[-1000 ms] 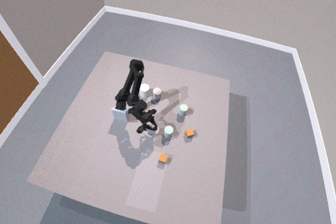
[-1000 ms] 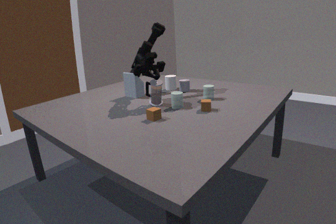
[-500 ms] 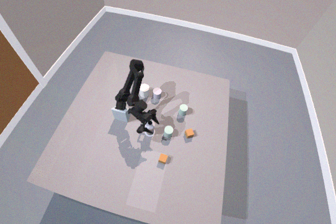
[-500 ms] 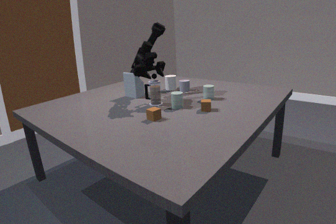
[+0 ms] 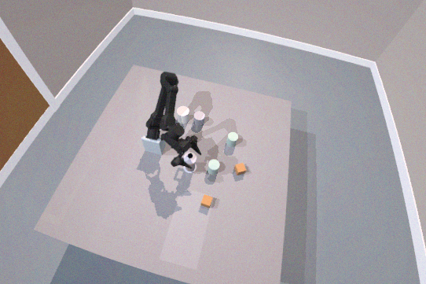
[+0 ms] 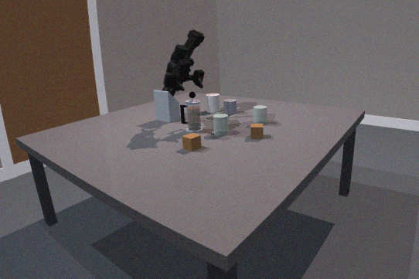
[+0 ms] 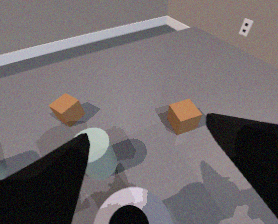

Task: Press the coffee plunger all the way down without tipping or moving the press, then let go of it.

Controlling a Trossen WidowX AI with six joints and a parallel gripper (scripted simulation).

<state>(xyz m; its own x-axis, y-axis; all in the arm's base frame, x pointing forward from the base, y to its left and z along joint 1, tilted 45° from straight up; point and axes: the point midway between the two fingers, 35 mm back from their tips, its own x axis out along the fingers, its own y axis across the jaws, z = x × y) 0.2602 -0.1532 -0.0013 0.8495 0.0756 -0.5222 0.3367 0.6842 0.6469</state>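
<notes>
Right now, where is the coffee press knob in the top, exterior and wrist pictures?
Top: black plunger knob at the centre, between the open gripper fingers.
Exterior: small black ball above the press.
Wrist: cut off at the bottom edge.
Shared landmark: the pale green cylinder beside it.

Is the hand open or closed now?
Open. In the wrist view the two fingers stand wide apart, and the plunger knob is free below.
</notes>
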